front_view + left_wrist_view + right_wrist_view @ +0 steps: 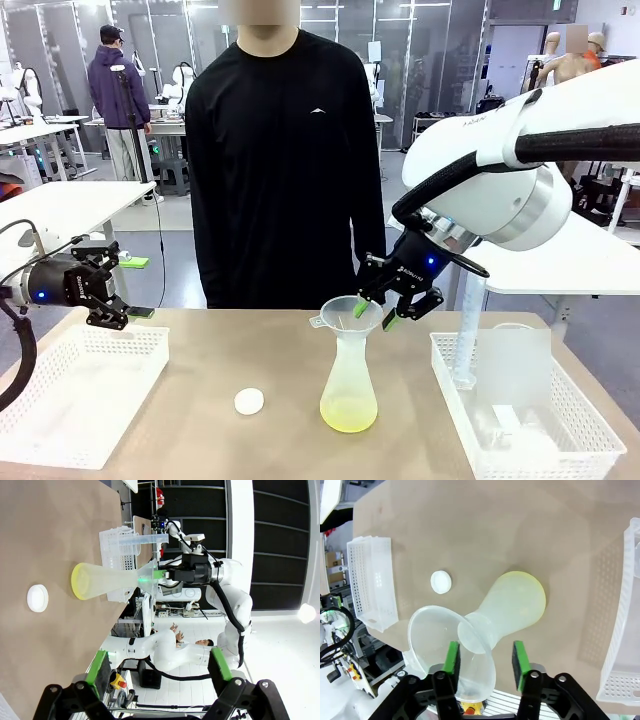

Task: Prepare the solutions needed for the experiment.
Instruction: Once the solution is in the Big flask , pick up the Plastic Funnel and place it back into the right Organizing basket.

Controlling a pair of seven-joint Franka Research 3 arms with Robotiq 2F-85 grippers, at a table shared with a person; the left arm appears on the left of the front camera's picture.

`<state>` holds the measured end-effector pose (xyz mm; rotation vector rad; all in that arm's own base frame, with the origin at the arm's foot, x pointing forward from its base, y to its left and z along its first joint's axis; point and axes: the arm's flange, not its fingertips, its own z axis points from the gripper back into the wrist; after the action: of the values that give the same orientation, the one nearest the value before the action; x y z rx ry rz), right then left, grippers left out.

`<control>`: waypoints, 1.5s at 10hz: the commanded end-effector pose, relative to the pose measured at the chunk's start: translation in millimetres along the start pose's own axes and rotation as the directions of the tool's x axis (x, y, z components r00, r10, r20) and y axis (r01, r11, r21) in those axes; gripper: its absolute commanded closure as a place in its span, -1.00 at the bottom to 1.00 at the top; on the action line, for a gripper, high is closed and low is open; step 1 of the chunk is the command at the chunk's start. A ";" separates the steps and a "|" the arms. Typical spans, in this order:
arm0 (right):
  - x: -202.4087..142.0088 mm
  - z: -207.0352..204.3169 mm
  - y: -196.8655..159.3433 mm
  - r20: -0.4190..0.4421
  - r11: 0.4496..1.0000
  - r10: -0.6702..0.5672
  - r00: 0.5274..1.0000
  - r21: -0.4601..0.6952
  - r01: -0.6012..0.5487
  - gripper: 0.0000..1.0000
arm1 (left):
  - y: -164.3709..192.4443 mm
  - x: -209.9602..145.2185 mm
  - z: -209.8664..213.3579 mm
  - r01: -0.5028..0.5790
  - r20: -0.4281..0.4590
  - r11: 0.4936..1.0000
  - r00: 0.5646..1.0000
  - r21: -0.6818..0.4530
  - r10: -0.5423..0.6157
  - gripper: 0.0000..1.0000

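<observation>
A translucent conical flask [349,385] stands mid-table with the solutions [348,415] as a shallow yellow layer at its bottom. A clear funnel [347,312] sits in its neck. My right gripper [376,314] hangs over the funnel's right rim, its jaws half closed and still apart. In the right wrist view the funnel [435,630] rim wall runs between the green pads [452,657], above the flask [512,605]. My left gripper [105,290] hovers open over the left basket, holding nothing. From the left wrist view the flask [110,580] is seen from the side.
A white round cap [249,401] lies left of the flask. A white mesh basket [100,332] sits front left. Another basket [455,410] at the right holds a tall cylinder [468,330] and a beaker [512,365]. A person in black stands at the far edge.
</observation>
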<state>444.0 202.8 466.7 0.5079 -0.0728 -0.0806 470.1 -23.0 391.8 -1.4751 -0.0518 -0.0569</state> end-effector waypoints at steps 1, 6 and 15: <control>-1.0 0.3 6.8 -0.026 0.999 -0.043 0.999 0.012 0.043 0.55 | -0.9 0.5 -1.3 0.008 0.010 1.000 1.000 0.014 -0.008 -1.00; 0.6 -1.5 6.0 -0.048 0.998 -0.069 0.996 0.012 0.069 1.00 | -0.9 0.5 -1.3 0.008 0.010 1.000 1.000 0.014 -0.008 -1.00; -52.8 70.1 21.9 0.074 0.999 0.033 0.997 0.041 -0.036 1.00 | -0.9 0.5 -1.3 0.008 0.010 1.000 1.000 0.014 -0.008 -1.00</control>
<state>401.0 197.2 530.6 0.5311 -0.1338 -0.0760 470.1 -23.0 391.7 -1.4751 -0.0516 -0.0567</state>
